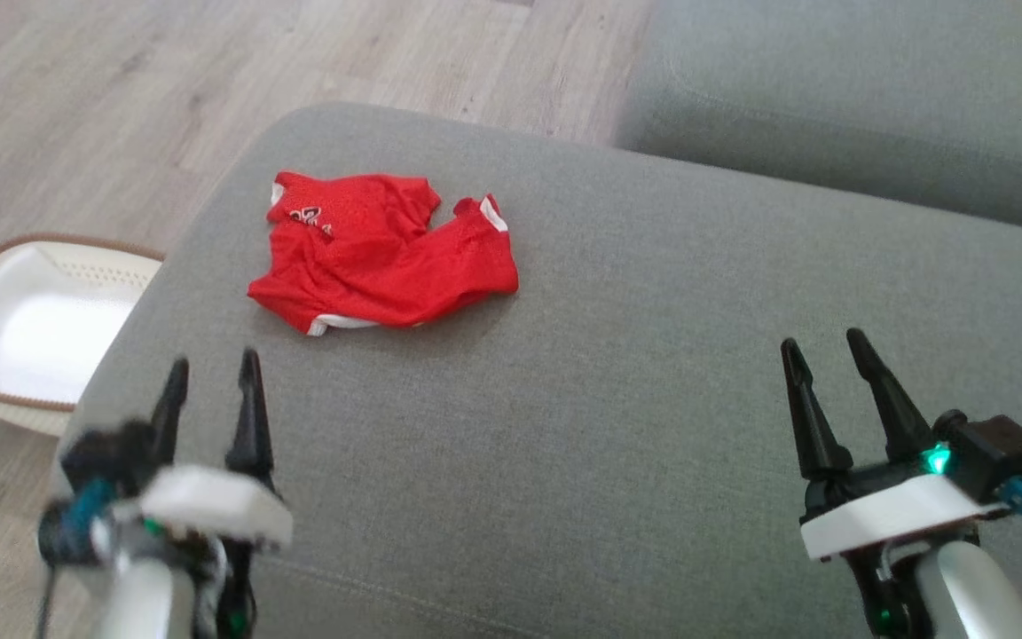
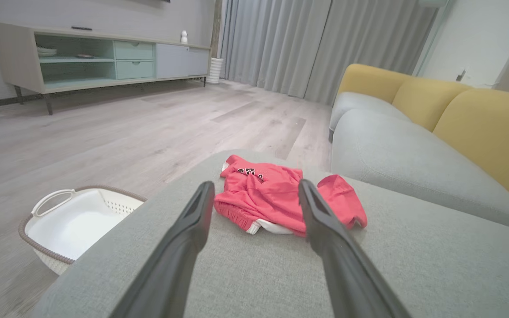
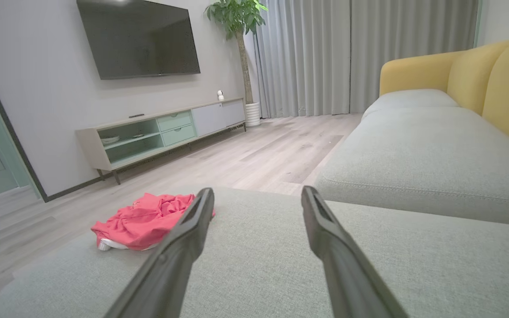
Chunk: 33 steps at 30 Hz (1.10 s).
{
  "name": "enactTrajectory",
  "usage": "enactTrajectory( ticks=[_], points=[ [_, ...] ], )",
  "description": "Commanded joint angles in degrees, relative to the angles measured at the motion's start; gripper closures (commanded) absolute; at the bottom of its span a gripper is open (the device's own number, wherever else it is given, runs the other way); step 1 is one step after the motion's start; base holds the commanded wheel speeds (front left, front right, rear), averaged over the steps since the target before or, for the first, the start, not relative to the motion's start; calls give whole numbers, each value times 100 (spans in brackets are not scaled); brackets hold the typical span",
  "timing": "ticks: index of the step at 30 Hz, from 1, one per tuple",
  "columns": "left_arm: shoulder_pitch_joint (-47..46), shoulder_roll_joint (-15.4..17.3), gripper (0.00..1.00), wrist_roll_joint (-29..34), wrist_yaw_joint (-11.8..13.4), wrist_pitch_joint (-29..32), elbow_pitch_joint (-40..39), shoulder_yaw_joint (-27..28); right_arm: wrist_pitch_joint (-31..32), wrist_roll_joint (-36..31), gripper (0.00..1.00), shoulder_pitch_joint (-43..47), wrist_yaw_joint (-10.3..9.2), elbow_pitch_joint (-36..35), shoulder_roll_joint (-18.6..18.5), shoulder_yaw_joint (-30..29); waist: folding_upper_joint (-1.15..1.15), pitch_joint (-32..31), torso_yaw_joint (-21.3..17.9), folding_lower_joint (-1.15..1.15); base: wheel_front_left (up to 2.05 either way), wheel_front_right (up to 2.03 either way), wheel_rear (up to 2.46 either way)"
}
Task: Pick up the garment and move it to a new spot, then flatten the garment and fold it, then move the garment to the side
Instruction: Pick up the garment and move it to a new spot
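Observation:
The garment [image 1: 382,250] is red with white trim and lies crumpled on the grey sofa cushion [image 1: 617,355], toward its far left. My left gripper [image 1: 212,364] hovers open at the near left, short of the garment, nothing between its fingers. In the left wrist view the garment [image 2: 276,198] sits just beyond the left gripper [image 2: 256,187]. My right gripper [image 1: 826,348] stands open at the near right, well away from the cloth. The right wrist view has the garment [image 3: 142,221] off to the left of the right gripper [image 3: 258,194].
A white laundry basket [image 1: 10,324] with a brown rim stands on the wood floor left of the cushion. A second grey seat [image 1: 866,98] with yellow backrests [image 2: 488,128] lies beyond. A TV cabinet [image 3: 161,132] lines the far wall.

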Motion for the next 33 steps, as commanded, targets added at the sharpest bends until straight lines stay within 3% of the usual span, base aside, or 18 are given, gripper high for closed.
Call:
enactTrajectory(
  ticks=[1, 5, 10, 15, 21, 24, 31, 32, 33],
  points=[
    [-659, 135, 0, -34, -52, 133, -179, 224, -71, -2, 0, -109, -4, -270, -100, 117, 0, 112, -56, 1, 0, 0, 0],
    [-1724, 404, 0, -261, -219, 1245, 166, 255, -109, -3, 0, -212, -4, -542, -220, 159, 0, 461, -249, 1, 0, 0, 0],
    [-3092, 746, 0, -630, -422, 2622, 1448, 350, -65, 46, 0, -408, -4, -755, -379, 272, 0, 1001, -712, 1, 0, 0, 0],
    [-3999, 1044, 0, -806, -512, 2787, 2749, 532, -60, 129, 0, -648, -4, -831, -502, 338, 0, 1492, -1253, 1, 0, 0, 0],
    [-4547, 1268, 0, -854, -333, 2746, 4113, 670, -104, 246, 0, -949, -4, -809, -581, 471, 0, 1944, -1694, 1, 0, 0, 0],
    [-4652, 1330, 0, -864, -313, 2835, 4649, 660, -144, 302, 0, -1042, -4, -747, -581, 506, 0, 2063, -1813, 1, 0, 0, 0],
    [-4802, 1296, 0, -910, -591, 3329, 5456, 489, -196, 375, 0, -1106, -4, -493, -594, 537, 0, 2071, -1822, 1, 0, 0, 0],
    [-4836, 1293, 2, -915, -622, 3284, 5482, 476, -201, 379, 0, -1116, -4, -459, -588, 542, 0, 2052, -1807, 1, 0, 0, 0],
    [-4876, 1298, 51, -910, -645, 3182, 5481, 461, -206, 387, 0, -1126, -4, -430, -583, 553, 0, 2025, -1791, 1, 0, 0, 0]
  ],
)
